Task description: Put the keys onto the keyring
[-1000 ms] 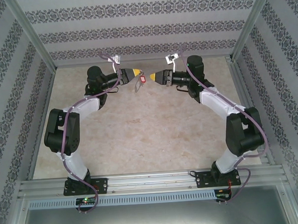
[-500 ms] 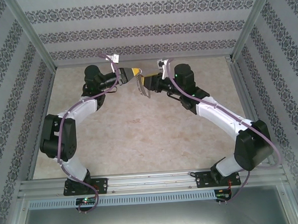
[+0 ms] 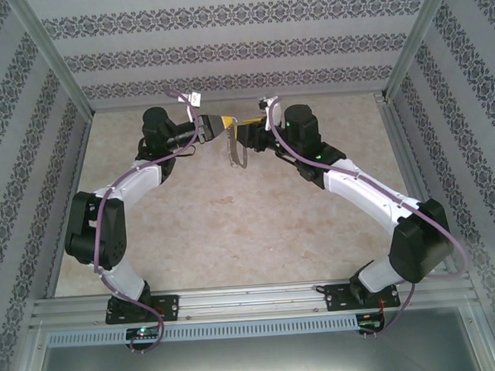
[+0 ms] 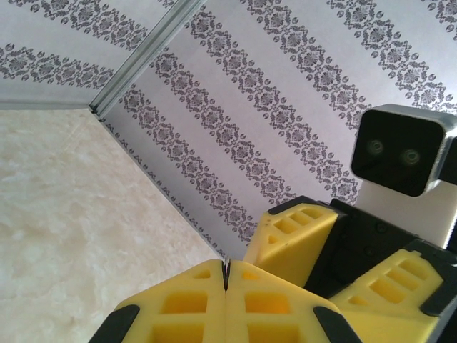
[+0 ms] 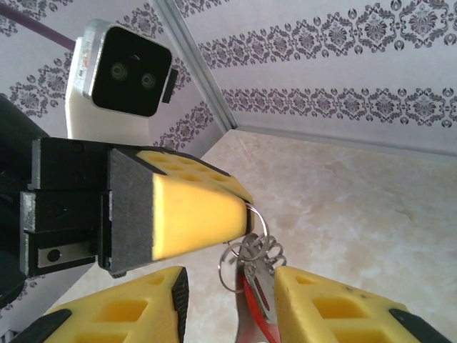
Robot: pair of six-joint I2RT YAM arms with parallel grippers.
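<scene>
The left fingers [image 4: 178, 304] are pressed together, pinching the top of the keyring [image 3: 235, 153], which dangles high over the table [image 3: 233, 236]. The right fingers [image 5: 335, 307] are now just beside the keyring. They are part spread around the keys [image 5: 251, 306], whose red tag is just under the keyring's small rings. I cannot tell if they grip it. A grasp looks close.

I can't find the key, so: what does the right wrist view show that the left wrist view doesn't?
Right wrist adds: the grey metal keyring's small wire rings hanging from the left gripper's tip, and the red plastic key tag between the right gripper's parted fingers. Left wrist adds: the left gripper's yellow pads pressed shut. Shared: both grippers, patterned wallpaper, beige table.
</scene>
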